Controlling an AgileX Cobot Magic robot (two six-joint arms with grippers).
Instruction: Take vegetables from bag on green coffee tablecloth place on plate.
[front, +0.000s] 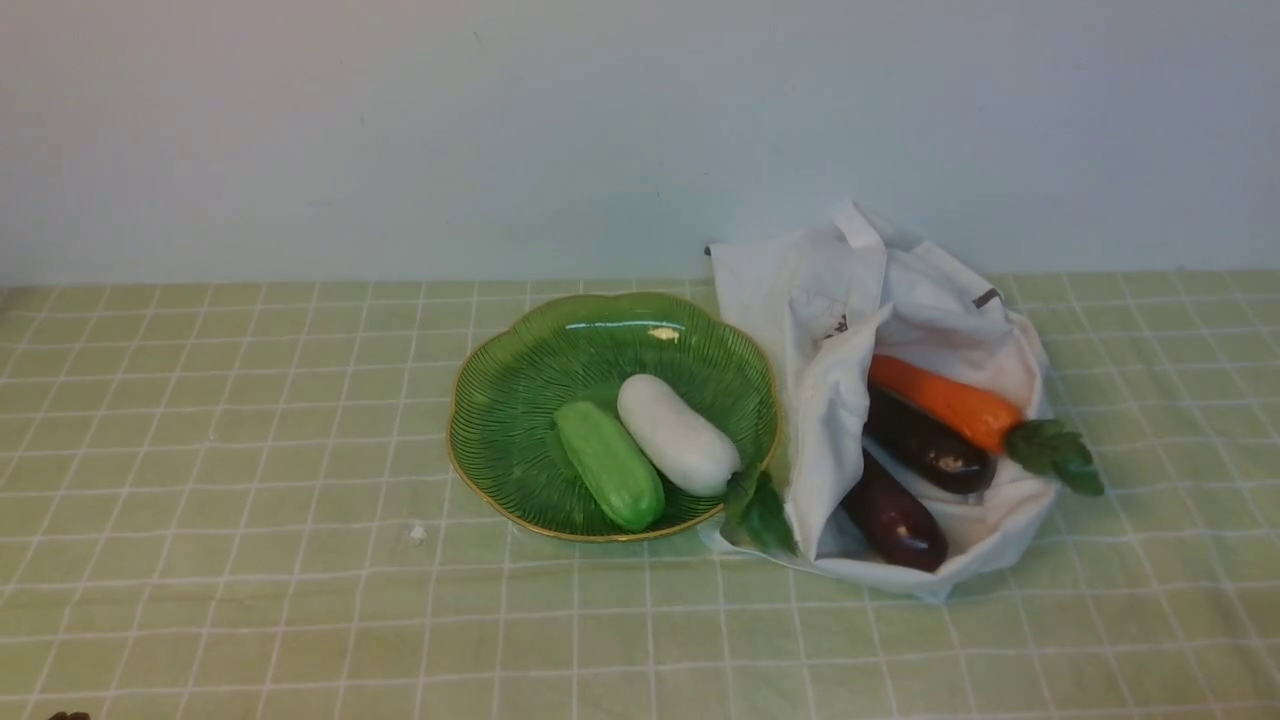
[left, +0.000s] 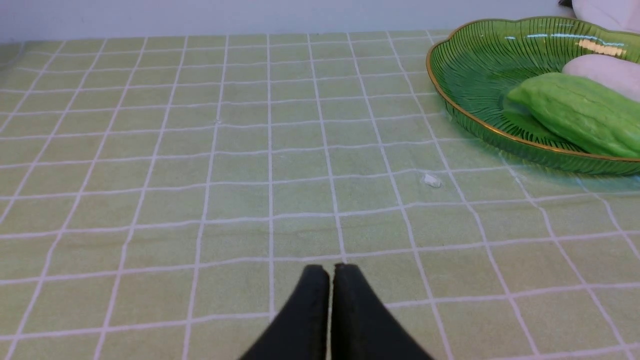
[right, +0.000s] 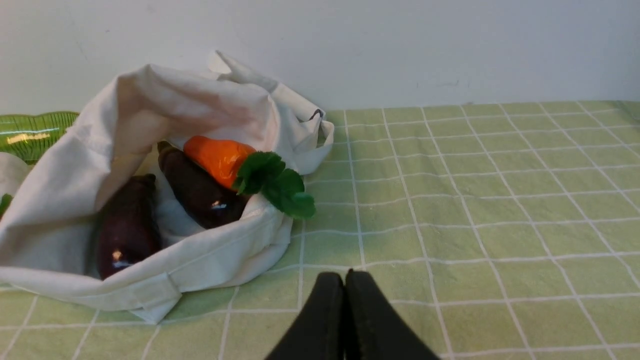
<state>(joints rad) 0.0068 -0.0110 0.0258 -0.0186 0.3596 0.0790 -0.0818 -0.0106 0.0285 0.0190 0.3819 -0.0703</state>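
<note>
While the bag (front: 826, 430) slumps beside the plate (front: 520, 400) | black print: illegible

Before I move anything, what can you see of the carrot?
The carrot is orange, smooth and slightly shiny, perhaps plastic, with dark green leaves at one end. It lies on its side in the white bag, beside the upper eggplant. The leaves hang out over the bag's right edge; its other end is partly hidden by the bag.

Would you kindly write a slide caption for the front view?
Radish and green vegetable on the plate; carrot and two eggplants in the open bag.
</note>
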